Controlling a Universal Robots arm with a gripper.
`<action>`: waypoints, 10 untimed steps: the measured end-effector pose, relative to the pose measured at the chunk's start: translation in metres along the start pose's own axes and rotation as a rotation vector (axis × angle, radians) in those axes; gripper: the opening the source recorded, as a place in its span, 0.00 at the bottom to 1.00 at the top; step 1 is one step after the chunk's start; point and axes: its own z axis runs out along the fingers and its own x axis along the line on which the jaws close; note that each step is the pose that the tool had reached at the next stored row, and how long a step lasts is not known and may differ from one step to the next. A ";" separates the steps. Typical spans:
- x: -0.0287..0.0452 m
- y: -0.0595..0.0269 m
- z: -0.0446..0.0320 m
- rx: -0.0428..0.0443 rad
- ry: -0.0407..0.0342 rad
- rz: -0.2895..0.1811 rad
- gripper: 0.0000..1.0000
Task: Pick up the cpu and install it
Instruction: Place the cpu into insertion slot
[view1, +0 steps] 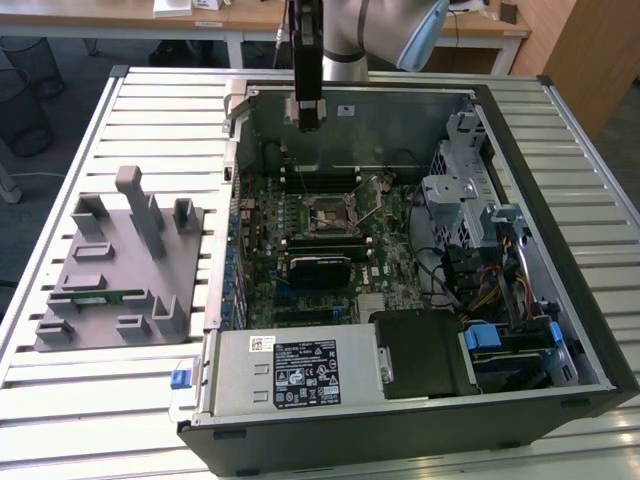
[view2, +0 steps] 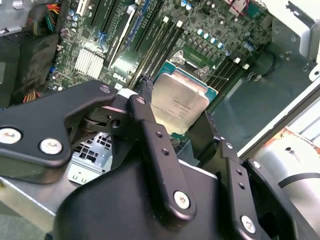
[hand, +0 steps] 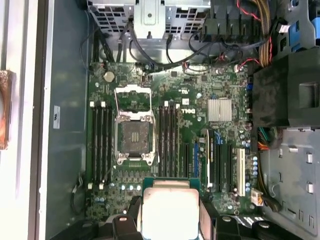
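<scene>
The cpu, a flat square chip with a pale silver top, sits between my two black fingers, and my gripper is shut on its edges. It is also seen from above in the first wrist view, cpu in my gripper, hanging over the motherboard. The open cpu socket lies below with its metal frame flipped back. In the exterior view my gripper hangs over the rear of the open computer case, a short way behind the socket.
Memory slots flank the socket, and a black block lies in front of it. The power supply, a black shroud and drive cages fill the case. A grey fixture tray with a green stick lies on the exterior view's left.
</scene>
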 end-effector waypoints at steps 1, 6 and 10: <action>0.0000 0.0005 0.0002 0.0004 0.0000 0.000 0.54; 0.0005 0.0036 0.0015 0.0046 0.0004 0.003 0.54; 0.0041 0.0119 0.0070 0.0076 0.0004 0.004 0.54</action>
